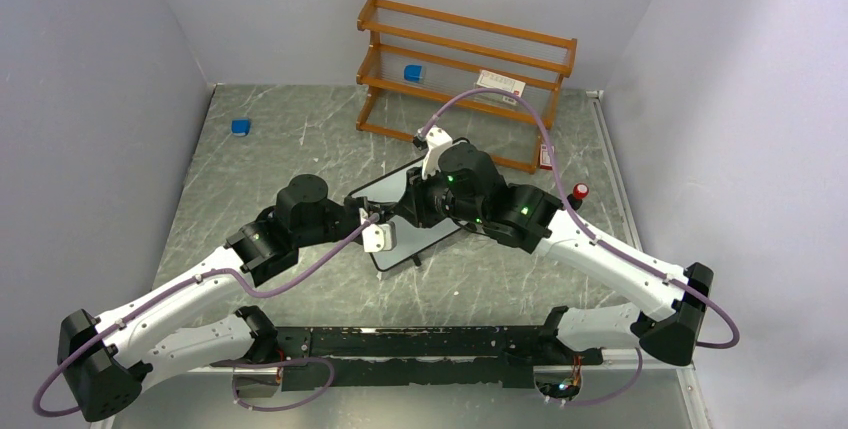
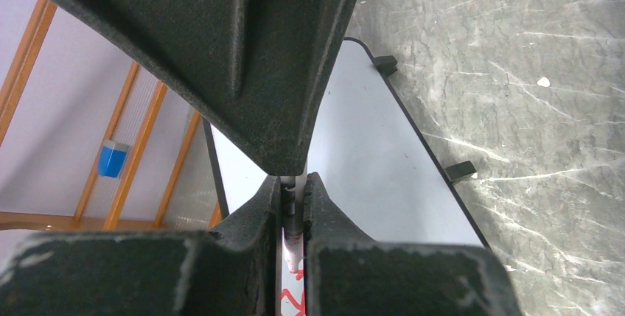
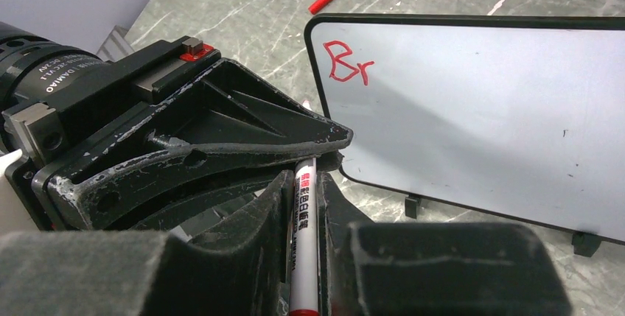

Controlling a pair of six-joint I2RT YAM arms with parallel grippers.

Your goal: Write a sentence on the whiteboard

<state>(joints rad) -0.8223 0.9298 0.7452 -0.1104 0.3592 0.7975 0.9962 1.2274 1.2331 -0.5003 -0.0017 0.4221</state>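
The whiteboard [image 3: 479, 110] stands tilted on its feet mid-table, just near of the shelf [image 1: 465, 59], with a red "Br" [image 3: 348, 62] in one corner. The right gripper [image 3: 306, 183] is part open around the marker [image 3: 304, 213] along its fingers. The left gripper [image 2: 292, 191] is drawn narrow on the marker's front end, probably to steady or reseat it for further letters.

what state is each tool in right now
Left tool: closed on the marker.
Right tool: part open around the same marker.
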